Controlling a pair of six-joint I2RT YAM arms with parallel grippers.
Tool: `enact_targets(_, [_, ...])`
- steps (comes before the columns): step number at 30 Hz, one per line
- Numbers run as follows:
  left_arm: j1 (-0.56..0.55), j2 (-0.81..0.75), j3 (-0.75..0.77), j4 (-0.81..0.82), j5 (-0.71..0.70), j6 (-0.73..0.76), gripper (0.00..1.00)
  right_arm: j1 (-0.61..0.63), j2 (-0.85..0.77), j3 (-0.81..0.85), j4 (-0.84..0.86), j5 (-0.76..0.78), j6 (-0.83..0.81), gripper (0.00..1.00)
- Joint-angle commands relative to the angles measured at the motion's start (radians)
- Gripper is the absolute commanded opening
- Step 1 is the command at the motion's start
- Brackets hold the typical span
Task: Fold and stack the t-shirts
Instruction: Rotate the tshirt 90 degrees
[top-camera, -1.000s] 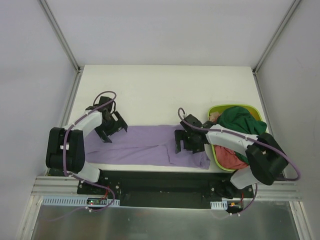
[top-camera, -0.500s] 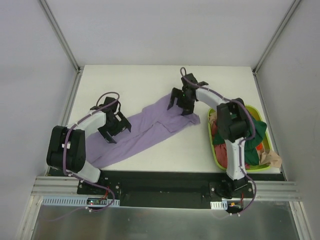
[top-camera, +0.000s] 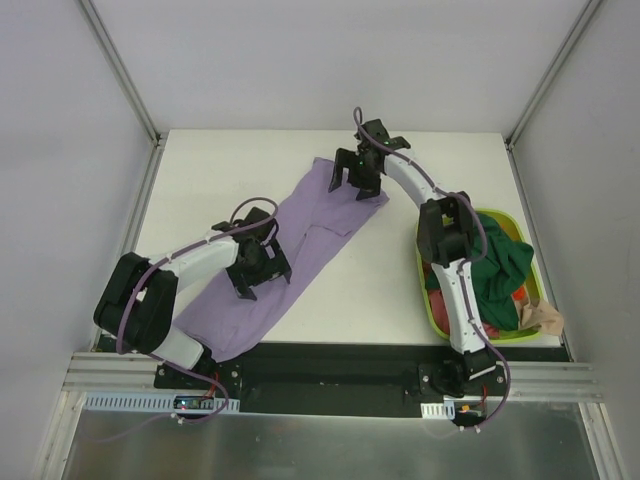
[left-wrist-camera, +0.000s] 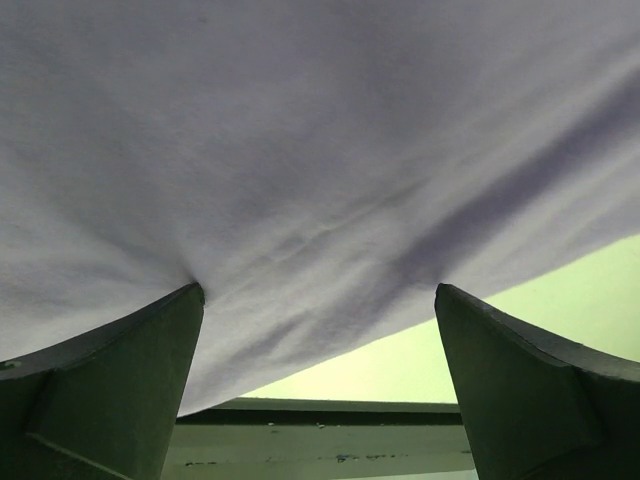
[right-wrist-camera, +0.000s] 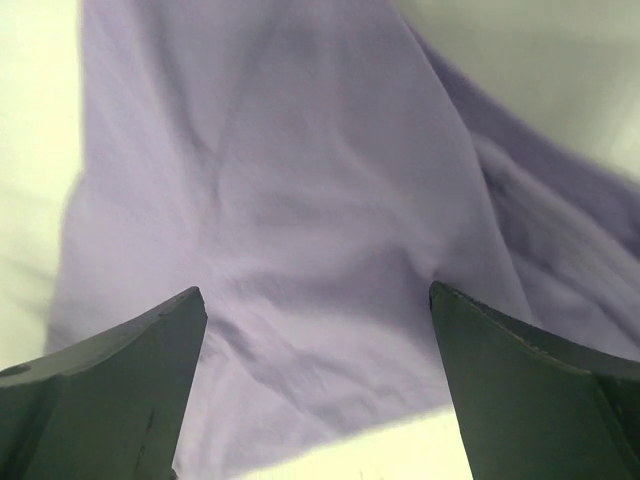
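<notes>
A lavender t-shirt (top-camera: 300, 245) lies flat in a long diagonal band, running from the near left of the table to the far middle. My left gripper (top-camera: 262, 268) stands open over its middle, both fingertips pressing on the cloth (left-wrist-camera: 300, 150). My right gripper (top-camera: 352, 185) is open over the far end, its fingertips touching the lavender cloth (right-wrist-camera: 300, 200). Neither gripper holds any cloth between its fingers. A dark green t-shirt (top-camera: 495, 270) and a red-pink one (top-camera: 518, 297) lie bunched in the basket.
A lime-green plastic basket (top-camera: 432, 312) sits at the near right, beside the right arm's base. A tan cloth (top-camera: 546, 318) hangs over its right rim. White table (top-camera: 230, 170) shows to the far left of the shirt. The table's near edge and black rail (left-wrist-camera: 330, 405) lie just under the shirt's near end.
The lavender shirt swung from lying along the near edge to a diagonal. The right gripper travelled to the far middle. The left gripper moved right and nearer, onto the shirt's middle.
</notes>
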Motion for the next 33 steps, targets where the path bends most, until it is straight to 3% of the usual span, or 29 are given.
enact_targets(1, [-0.023, -0.018, 0.038, -0.017, -0.023, 0.027, 0.99, 0.04, -0.284, -0.169, -0.077, 0.147, -0.094, 0.96])
enact_targets(3, [-0.026, -0.018, 0.028, -0.018, -0.043, 0.031, 0.99, 0.086, -0.391, -0.35, -0.035, 0.204, -0.112, 0.96])
enact_targets(8, [-0.026, -0.042, 0.011, -0.03, -0.043, 0.059, 0.99, 0.224, -0.528, -0.665, 0.115, 0.071, -0.036, 0.96])
enact_targets(14, [-0.007, -0.178, -0.024, -0.135, -0.234, 0.082, 0.99, 0.399, -0.473, -0.705, 0.21, -0.041, 0.036, 0.96])
enact_targets(18, [0.062, -0.234, -0.113, -0.144, -0.238, 0.073, 0.99, 0.45, -0.407, -0.667, 0.247, -0.087, 0.05, 0.96])
enact_targets(25, [0.068, -0.136, -0.133, -0.127, -0.152, 0.105, 0.99, 0.364, -0.35, -0.684, 0.235, -0.078, 0.029, 0.96])
enact_targets(33, [-0.035, -0.013, -0.02, 0.026, 0.167, 0.137, 0.99, 0.119, -0.281, -0.618, 0.126, -0.058, -0.063, 0.96])
